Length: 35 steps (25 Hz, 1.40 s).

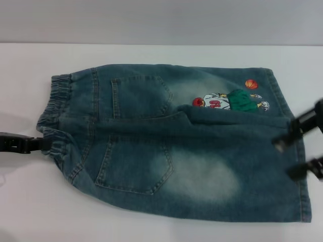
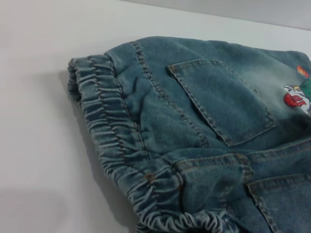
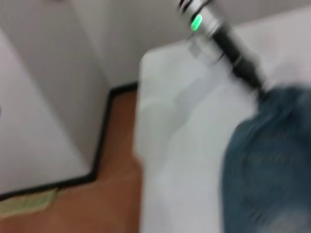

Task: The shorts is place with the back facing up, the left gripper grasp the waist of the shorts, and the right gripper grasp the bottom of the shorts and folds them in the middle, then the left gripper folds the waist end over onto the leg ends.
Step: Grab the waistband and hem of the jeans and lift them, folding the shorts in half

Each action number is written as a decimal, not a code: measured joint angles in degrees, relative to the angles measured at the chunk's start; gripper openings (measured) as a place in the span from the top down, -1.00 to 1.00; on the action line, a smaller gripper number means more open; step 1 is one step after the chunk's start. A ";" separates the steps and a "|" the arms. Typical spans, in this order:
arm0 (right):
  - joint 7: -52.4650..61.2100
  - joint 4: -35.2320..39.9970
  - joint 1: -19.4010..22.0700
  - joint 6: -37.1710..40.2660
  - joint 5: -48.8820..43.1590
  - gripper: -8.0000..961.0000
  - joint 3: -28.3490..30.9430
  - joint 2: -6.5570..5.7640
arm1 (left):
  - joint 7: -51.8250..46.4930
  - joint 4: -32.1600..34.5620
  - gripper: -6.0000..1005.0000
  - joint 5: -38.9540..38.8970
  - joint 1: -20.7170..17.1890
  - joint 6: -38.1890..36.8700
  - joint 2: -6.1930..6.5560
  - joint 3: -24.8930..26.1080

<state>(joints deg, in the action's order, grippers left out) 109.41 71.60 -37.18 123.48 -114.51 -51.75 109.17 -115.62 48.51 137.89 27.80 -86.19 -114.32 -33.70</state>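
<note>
I count one pair of shorts [image 1: 202,166] on the counter [image 1: 30,212], with two back pockets and one cartoon print beside the upper pocket. Two pincers are mine: left [image 1: 43,144], right [image 1: 287,157].

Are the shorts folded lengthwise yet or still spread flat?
Still spread flat: the shorts have one leg beside the other, both back pockets showing.

Bare table [image 1: 30,212] surrounds the shorts [image 1: 202,166]; nothing else blocks passage.

White table [image 1: 151,229] against a pale wall [image 1: 161,20]; brown floor [image 3: 116,194] with black skirting [image 3: 99,145]
</note>
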 joint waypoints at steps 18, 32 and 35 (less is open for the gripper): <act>-8.13 5.92 8.54 -30.48 10.46 -0.19 14.07 9.25 | 0.05 0.00 0.90 -0.03 0.07 0.04 0.10 0.57; -14.79 -1.90 9.50 -38.93 12.95 -0.19 25.56 8.91 | 0.05 0.00 0.90 -0.17 0.80 0.24 0.26 0.57; -14.83 -2.09 9.09 -39.53 12.31 -0.19 25.72 8.65 | 0.05 0.00 0.90 -0.17 1.12 0.26 0.30 0.57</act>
<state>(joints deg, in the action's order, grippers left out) 94.58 69.51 -28.09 83.95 -102.20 -26.03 117.82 -115.57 48.52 137.72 28.92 -85.94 -114.02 -33.13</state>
